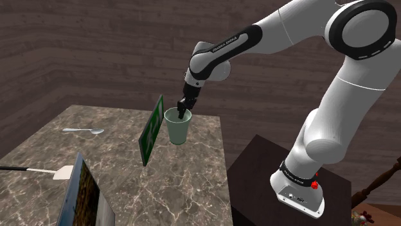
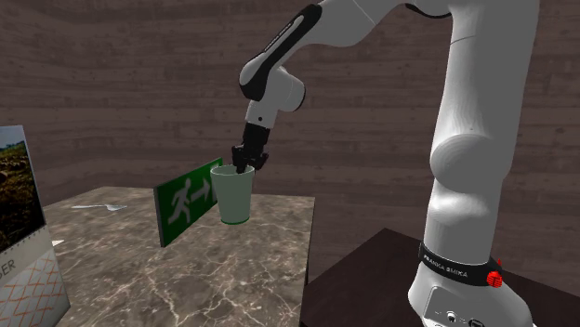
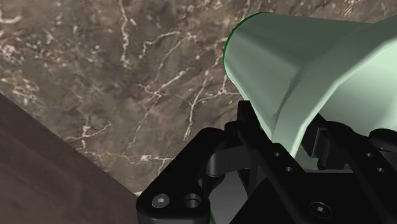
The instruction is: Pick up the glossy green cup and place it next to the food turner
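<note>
My claw [image 1: 184, 109] is clenched on the rim of the pale green cup [image 1: 177, 125]; the cup is beside the green sign [image 1: 151, 128] on the surface [image 1: 160, 186], perhaps barely lifted; it looks light, stiff, slippery; the rim suits the grip.

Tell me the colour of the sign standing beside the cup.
The sign is green with white markings; second exterior view.

marble table [image 1: 160, 186] | spoon [image 1: 82, 131] | food turner [image 1: 63, 172] | green sign [image 1: 151, 130] | picture board [image 1: 83, 196]
</note>
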Controlling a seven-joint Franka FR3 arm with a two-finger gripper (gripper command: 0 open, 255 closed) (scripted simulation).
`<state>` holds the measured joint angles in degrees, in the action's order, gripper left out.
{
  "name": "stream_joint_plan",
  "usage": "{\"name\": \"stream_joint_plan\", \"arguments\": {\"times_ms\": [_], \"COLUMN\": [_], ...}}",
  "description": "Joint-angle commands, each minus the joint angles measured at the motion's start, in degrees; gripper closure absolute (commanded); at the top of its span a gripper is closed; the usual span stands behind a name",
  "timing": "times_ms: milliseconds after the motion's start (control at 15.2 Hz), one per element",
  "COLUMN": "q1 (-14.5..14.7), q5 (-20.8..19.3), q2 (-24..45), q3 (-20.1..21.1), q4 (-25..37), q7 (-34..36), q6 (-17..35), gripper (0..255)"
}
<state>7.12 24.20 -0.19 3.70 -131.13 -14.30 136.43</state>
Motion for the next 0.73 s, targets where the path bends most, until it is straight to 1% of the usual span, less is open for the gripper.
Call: {"name": "stream_joint_plan", "arguments": {"times_ms": [0, 462, 660], "q1": [0.0, 0.0, -0.11], "q5": [0.0, 0.0, -0.78], "q2": [0.0, 0.01, -1.35], "q3": [0.0, 0.0, -0.1], "q4": [0.0, 0.0, 0.87], "q7": [0.0, -0.01, 0.99], "q6": [0.0, 0.01, -2.12], "gripper": [255, 255, 255]}}
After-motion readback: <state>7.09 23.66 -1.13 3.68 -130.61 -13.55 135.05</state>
